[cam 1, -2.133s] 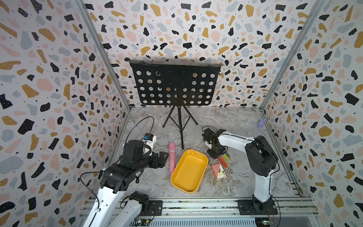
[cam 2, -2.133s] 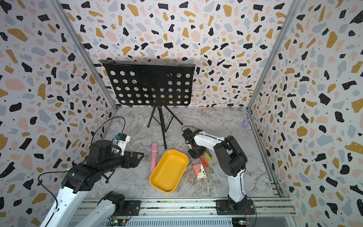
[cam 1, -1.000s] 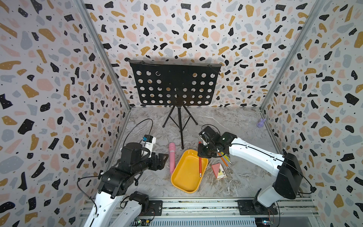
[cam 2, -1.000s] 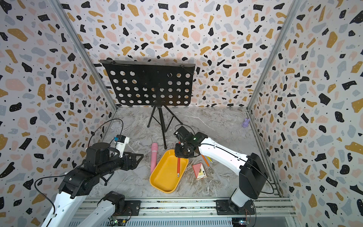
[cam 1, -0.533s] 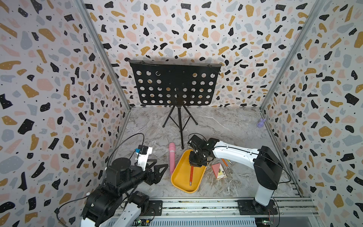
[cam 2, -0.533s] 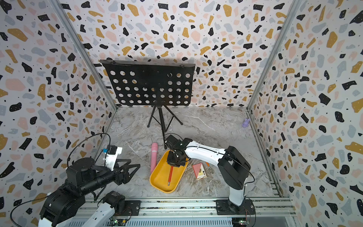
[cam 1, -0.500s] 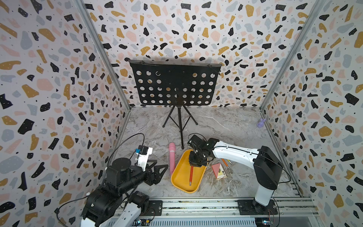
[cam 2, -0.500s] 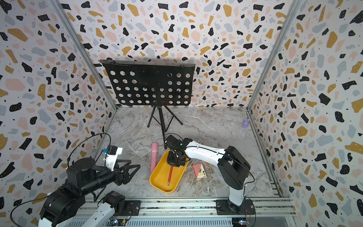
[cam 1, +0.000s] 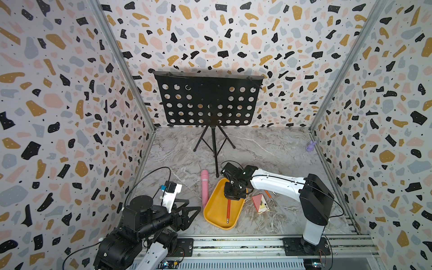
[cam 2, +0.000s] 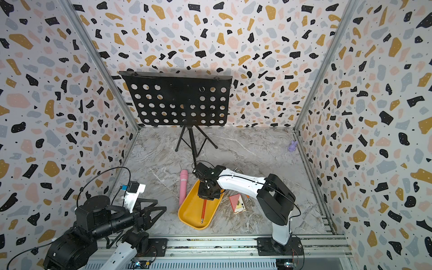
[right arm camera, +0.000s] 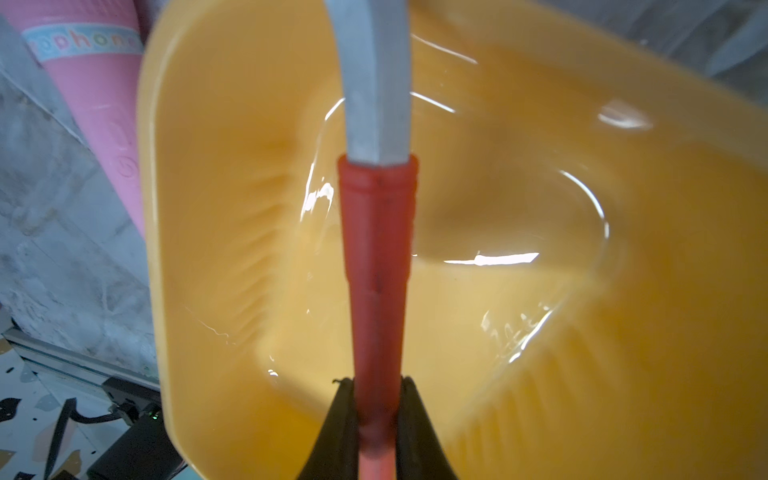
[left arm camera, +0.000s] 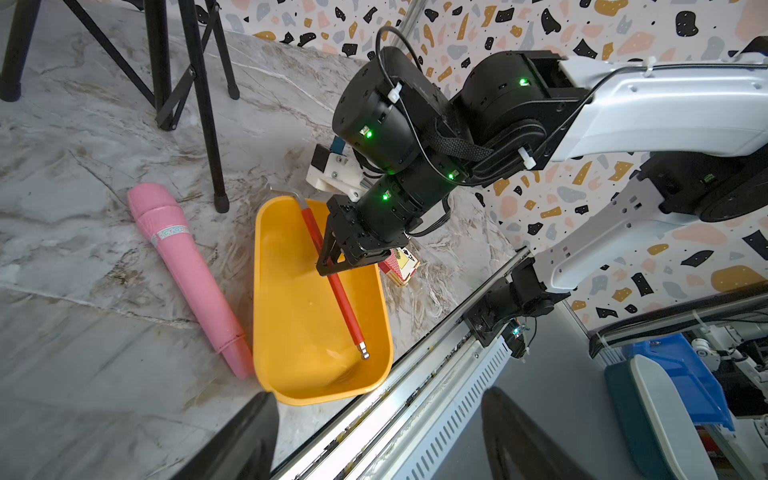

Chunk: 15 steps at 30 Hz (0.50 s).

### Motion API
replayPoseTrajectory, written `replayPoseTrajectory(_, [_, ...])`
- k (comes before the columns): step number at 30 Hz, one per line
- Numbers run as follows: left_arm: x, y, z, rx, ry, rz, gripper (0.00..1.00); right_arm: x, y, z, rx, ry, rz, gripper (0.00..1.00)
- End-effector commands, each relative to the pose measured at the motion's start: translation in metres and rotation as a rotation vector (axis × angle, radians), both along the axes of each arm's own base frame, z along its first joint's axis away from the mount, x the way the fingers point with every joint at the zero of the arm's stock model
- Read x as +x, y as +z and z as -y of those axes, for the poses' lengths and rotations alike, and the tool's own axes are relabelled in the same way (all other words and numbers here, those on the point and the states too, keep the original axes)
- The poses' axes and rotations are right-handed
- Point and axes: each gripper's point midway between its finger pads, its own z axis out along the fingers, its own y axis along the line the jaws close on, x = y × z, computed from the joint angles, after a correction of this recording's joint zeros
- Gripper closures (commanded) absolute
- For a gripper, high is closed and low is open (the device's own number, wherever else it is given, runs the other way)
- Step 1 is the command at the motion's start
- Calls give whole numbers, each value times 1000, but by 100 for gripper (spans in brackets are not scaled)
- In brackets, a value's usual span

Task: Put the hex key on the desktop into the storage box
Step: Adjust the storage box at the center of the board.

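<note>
The hex key (cam 1: pixel 228 209) (cam 2: pixel 203 210), a long one with a red sleeve, slants down into the yellow storage box (cam 1: pixel 210 217) (cam 2: pixel 187 215) on the marble desktop (cam 1: pixel 268 149). My right gripper (cam 1: pixel 231 197) (cam 2: pixel 205 197) (right arm camera: pixel 377 382) is shut on the red sleeve, low over the box. In the left wrist view the hex key (left arm camera: pixel 340 291) has its tip near the box (left arm camera: pixel 270 291) floor and its bent end above the far rim. My left gripper (cam 1: pixel 190 210) (left arm camera: pixel 378 397) hovers open and empty at the front left, short of the box.
A pink toy microphone (cam 1: pixel 204 187) lies along the box's left side. A red card box (cam 1: pixel 260 203) and other hex keys with coloured sleeves lie to its right. A black music stand (cam 1: pixel 210 102) stands behind, a small purple figure (cam 1: pixel 311 146) at the far right. A metal rail (cam 1: pixel 233 245) edges the front.
My right gripper carried the hex key up and left, into the storage box. My left arm drew back toward the front left. In the last half second both arms moved a little.
</note>
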Motion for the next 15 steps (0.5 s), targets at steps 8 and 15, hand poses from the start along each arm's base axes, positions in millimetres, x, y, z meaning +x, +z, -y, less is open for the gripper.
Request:
replayPoseTrajectory(8, [4,-1,2,-2,1,-10,20,-19,32,5,9,98,44,100])
replayPoseTrajectory(15, [6,-1,1,-2,11,-11,20,-17,10,-3,-6,85,-14,100])
